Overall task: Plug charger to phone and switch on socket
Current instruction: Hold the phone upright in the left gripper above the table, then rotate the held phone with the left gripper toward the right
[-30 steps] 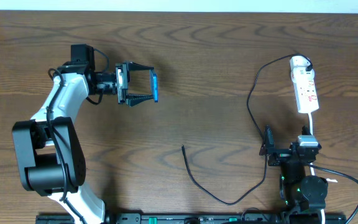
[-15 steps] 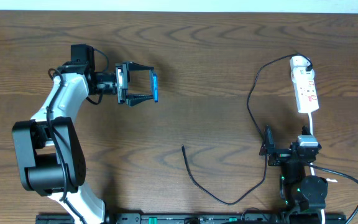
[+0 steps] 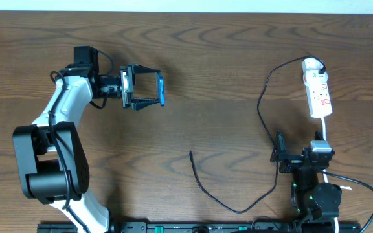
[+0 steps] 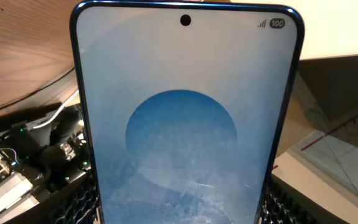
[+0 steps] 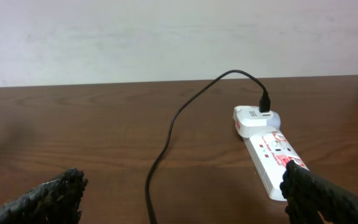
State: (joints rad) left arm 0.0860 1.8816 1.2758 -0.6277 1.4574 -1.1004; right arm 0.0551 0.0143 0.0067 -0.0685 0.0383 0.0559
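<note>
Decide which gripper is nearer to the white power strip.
Right. The right gripper hangs open a short way from the socket, which lies ahead of it, untouched. The left gripper, clamped on the phone, is far across the table.

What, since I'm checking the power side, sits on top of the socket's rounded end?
A white adapter sits on the socket, with the black charger cable plugged into it. The adapter covers the outlet beneath, so its pins are hidden.

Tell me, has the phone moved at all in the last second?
No. Seen from overhead, the phone sits in the left jaws exactly where it was, just as far from the socket lying across the table.
</note>
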